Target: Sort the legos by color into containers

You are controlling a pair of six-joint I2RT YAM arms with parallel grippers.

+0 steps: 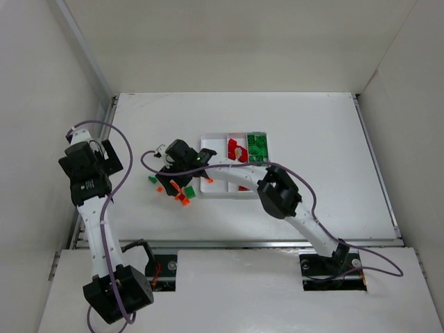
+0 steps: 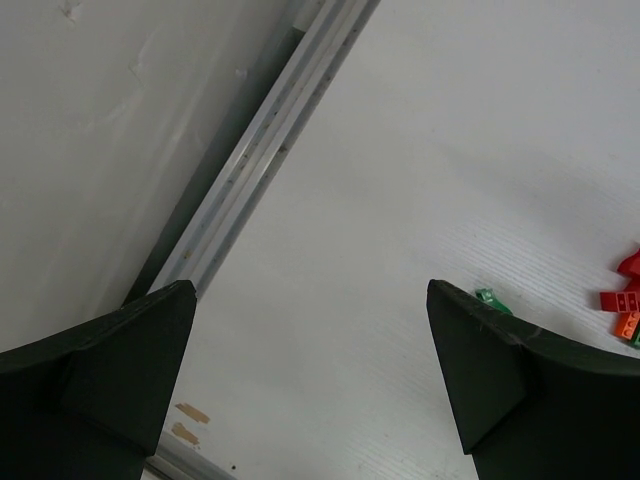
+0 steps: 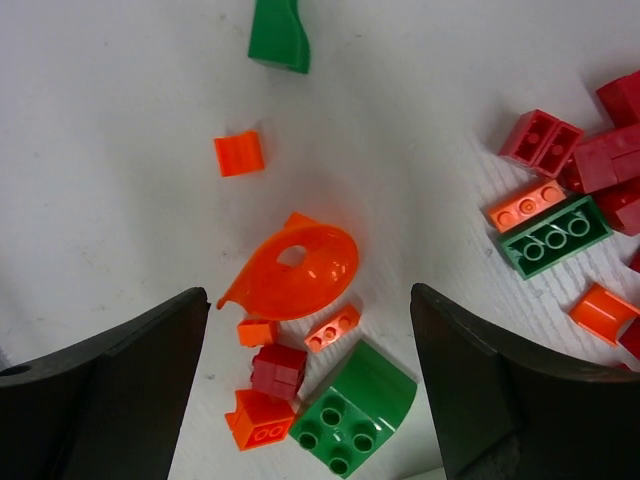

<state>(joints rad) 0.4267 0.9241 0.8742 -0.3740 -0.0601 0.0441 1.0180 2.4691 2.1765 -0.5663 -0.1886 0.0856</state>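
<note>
Loose legos lie on the table left of the white tray (image 1: 214, 137). My right gripper (image 3: 310, 295) hangs open over them, its jaws straddling an orange dome piece (image 3: 300, 270), a small orange plate (image 3: 333, 327), a dark red brick (image 3: 278, 370), an orange brick (image 3: 258, 418) and a green curved brick (image 3: 355, 410); it holds nothing. From above, the right gripper (image 1: 173, 182) sits over this pile. The tray's middle compartment holds red legos (image 1: 237, 149), the right one green legos (image 1: 258, 146). My left gripper (image 2: 308, 290) is open above bare table at the far left.
More red bricks (image 3: 540, 138), an orange plate (image 3: 527, 203) and a green brick (image 3: 555, 235) lie on the far side of the right jaws. A small green piece (image 2: 492, 298) lies on the table well to the right of the left gripper. A metal rail (image 2: 260, 160) edges the table's left side. The right arm crosses over the tray.
</note>
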